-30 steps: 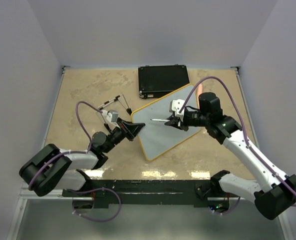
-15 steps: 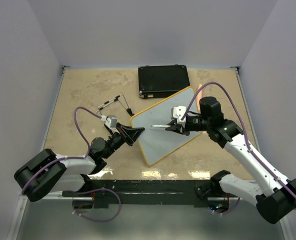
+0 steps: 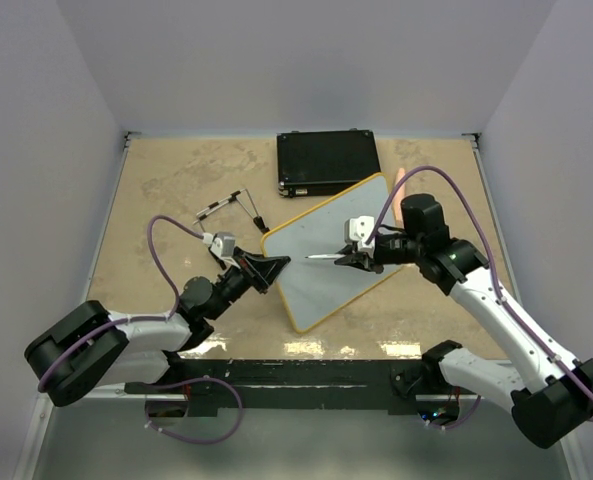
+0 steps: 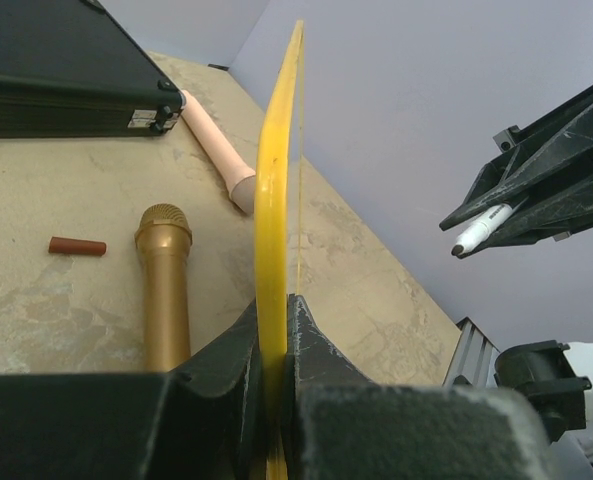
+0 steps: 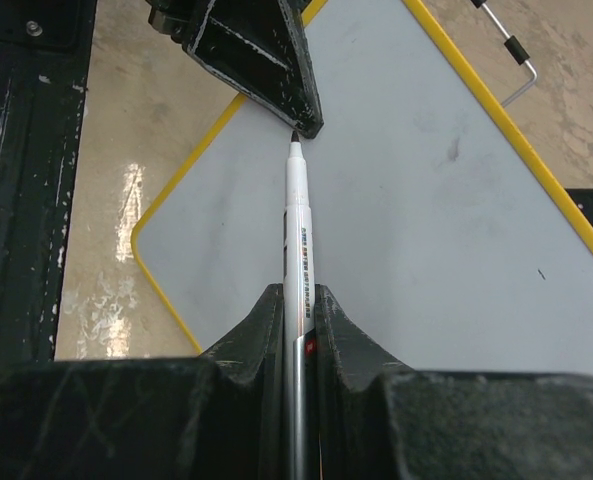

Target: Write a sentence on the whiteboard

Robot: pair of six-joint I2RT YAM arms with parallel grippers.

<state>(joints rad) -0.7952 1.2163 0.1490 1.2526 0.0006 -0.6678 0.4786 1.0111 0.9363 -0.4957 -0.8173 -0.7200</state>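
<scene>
Since a second back board (image 3: 326,250) nudged nearer — left gripper (image 3: 281,262) pinching its edge, right gripper (image 3: 348,260) clamped on pen (image 3: 321,257), tip contact unclear, face edge-on from left wrist — case (image 3: 328,160), microphone (image 4: 164,290) behind.

Nothing could be read in any view. The marker (image 5: 297,215) carried a narrow band of coloured print along its white barrel, too small and blurred to make out. The whiteboard (image 5: 426,230) face bore only a few tiny dark specks.
</scene>
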